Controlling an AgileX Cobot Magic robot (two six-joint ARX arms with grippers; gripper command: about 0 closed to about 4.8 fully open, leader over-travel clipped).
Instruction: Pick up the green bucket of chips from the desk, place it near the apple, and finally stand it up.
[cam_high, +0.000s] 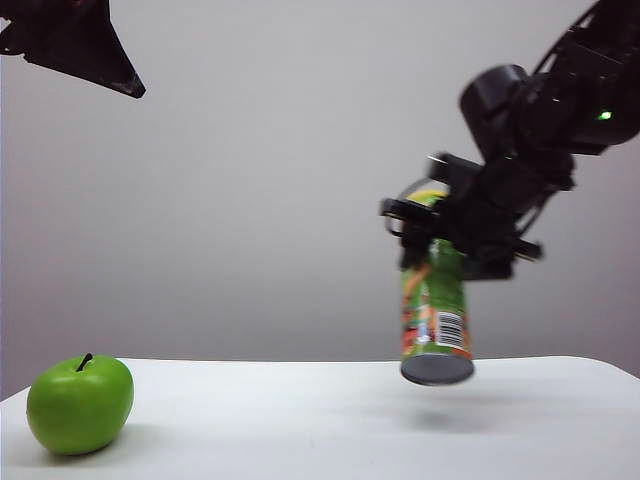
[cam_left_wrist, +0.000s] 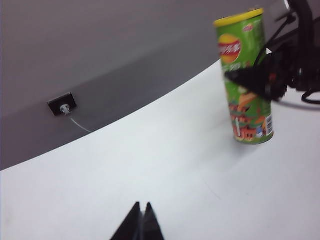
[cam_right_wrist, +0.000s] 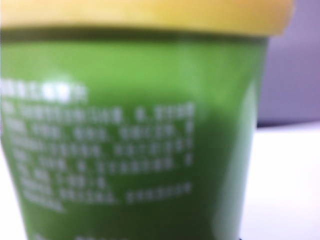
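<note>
Here the white desk (cam_high: 320, 420) lies broad and bare under the right gripper (cam_high: 440, 235), which clasps the green bucket of chips (cam_high: 435, 310) just below its yellow lid; the can hangs nearly upright beneath the jaws, silver base clear of the tabletop. It looks light, rigid and smooth-walled, so a grasp high on the cylinder seems apt to let it swing; firm side pressure would suit it. The green apple (cam_high: 80, 403) sits well apart to the gripper's far side, near the desk's left edge, open surface between. The left gripper (cam_left_wrist: 141, 222), jaws pressed together and empty, hovers over bare desk.
</note>
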